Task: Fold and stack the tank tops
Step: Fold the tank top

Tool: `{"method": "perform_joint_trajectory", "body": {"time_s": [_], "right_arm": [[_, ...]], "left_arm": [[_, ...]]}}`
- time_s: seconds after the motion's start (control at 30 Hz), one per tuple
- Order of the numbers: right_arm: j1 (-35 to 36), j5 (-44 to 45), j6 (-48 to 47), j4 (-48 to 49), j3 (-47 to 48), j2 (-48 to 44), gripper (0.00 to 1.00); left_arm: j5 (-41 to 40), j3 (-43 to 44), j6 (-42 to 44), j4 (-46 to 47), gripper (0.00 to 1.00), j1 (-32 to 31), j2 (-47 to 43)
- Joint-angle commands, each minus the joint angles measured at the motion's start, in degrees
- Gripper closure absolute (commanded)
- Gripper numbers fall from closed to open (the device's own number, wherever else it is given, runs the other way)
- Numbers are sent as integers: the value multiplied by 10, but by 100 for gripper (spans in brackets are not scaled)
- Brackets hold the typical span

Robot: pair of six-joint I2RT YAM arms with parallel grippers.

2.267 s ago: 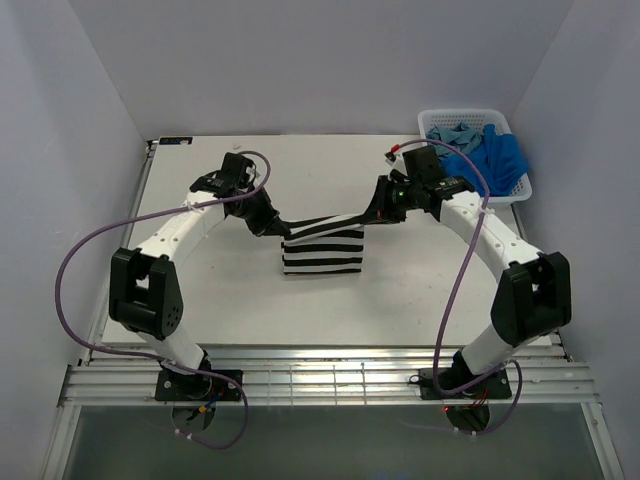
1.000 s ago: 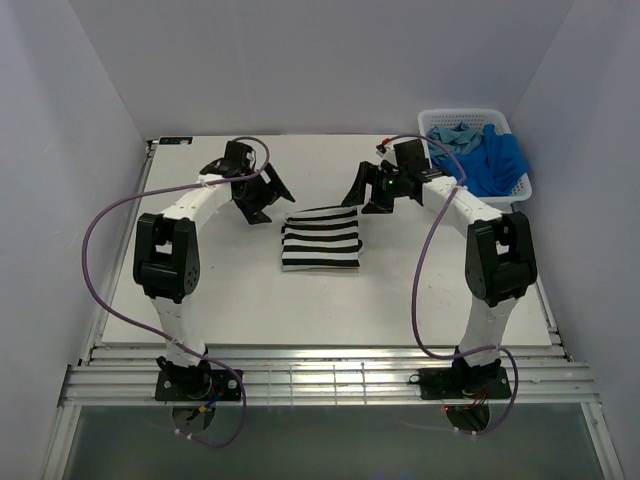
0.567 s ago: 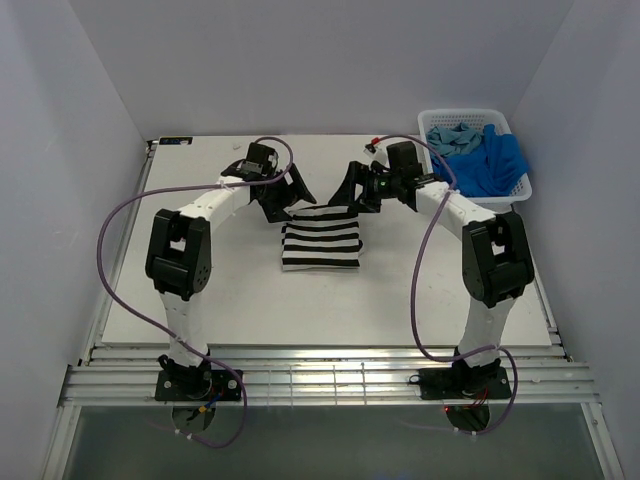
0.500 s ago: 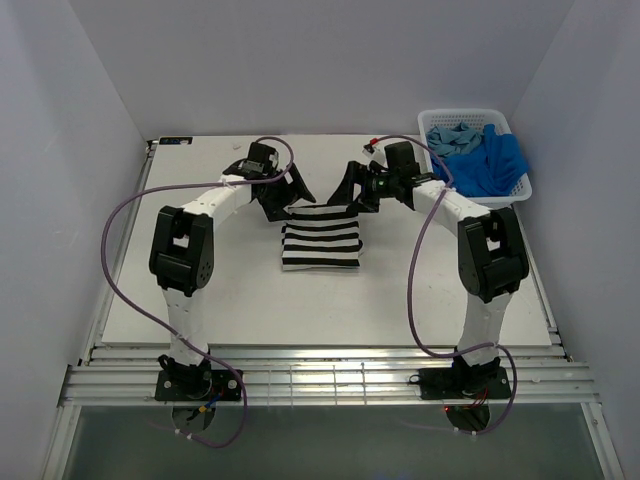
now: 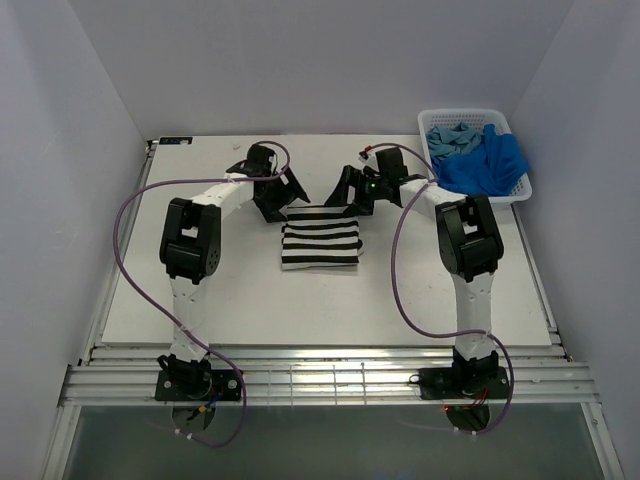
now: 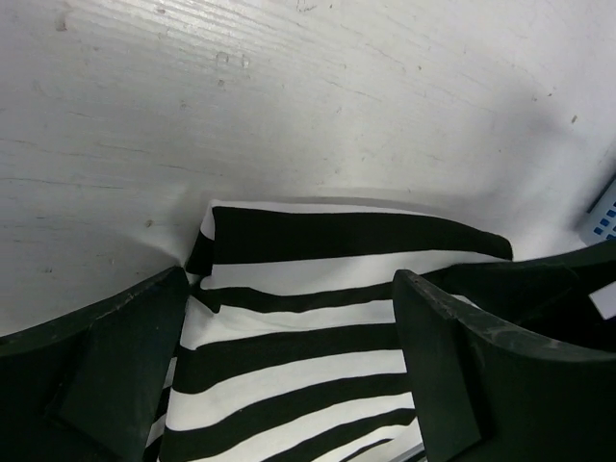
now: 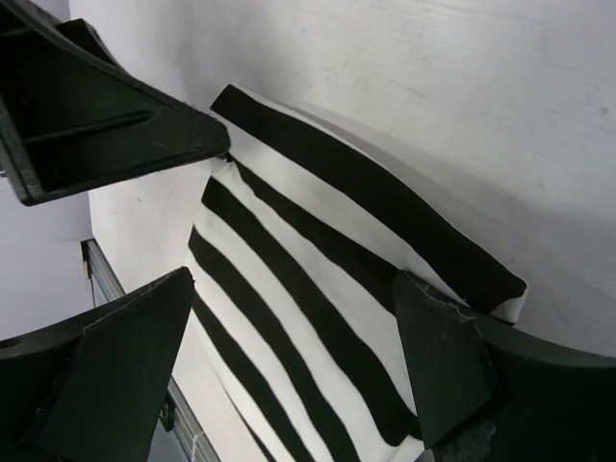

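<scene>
Since closing in, left tool [image 5: 285, 196] and right tool [image 5: 344, 192] gape empty over the striped tank top [image 5: 320, 246].

Folded tank top [image 5: 320, 246] lies flat on the table [image 5: 250, 310], about centre, slightly toward the far side. Left fingers [image 6: 106, 375] sit at its far-left corner and right fingers [image 7: 106, 375] at its far-right corner, each pair with the cloth's far edge between them. Basket [image 5: 527, 187] stands at the table's far-right corner, well apart from the folded top. Two more tank tops [image 5: 475, 160] are heaped in it. Arm bases are at the near edge.
</scene>
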Motion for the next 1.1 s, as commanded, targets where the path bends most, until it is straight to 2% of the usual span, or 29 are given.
{"method": "perform_joint_trajectory", "body": {"time_s": [0.0, 0.27, 0.47, 0.6, 0.73, 0.83, 0.93, 1.07], "right_arm": [[-10, 10, 5, 27, 31, 18, 10], [-12, 4, 11, 32, 34, 26, 10], [-12, 2, -11, 37, 11, -68, 10], [-11, 8, -36, 39, -58, -170, 10], [-11, 37, -59, 28, -180, -249, 10], [-11, 60, -74, 13, -237, -300, 10], [-11, 76, -83, 3, -265, -344, 10], [-12, 91, -99, -32, -285, -383, 10]], "left_arm": [[-10, 20, -1, -4, 2, 5, 4], [-16, 23, 21, -10, 2, 5, -21], [-60, 10, 50, -37, 2, 4, -82], [-92, -42, 60, -45, 2, 4, -136], [-79, -105, 74, -44, 2, 1, -171], [-60, -143, 83, -38, 2, 0, -178], [-16, -173, 91, -22, 2, -1, -180], [2, -203, 90, 13, 2, -3, -175]]}}
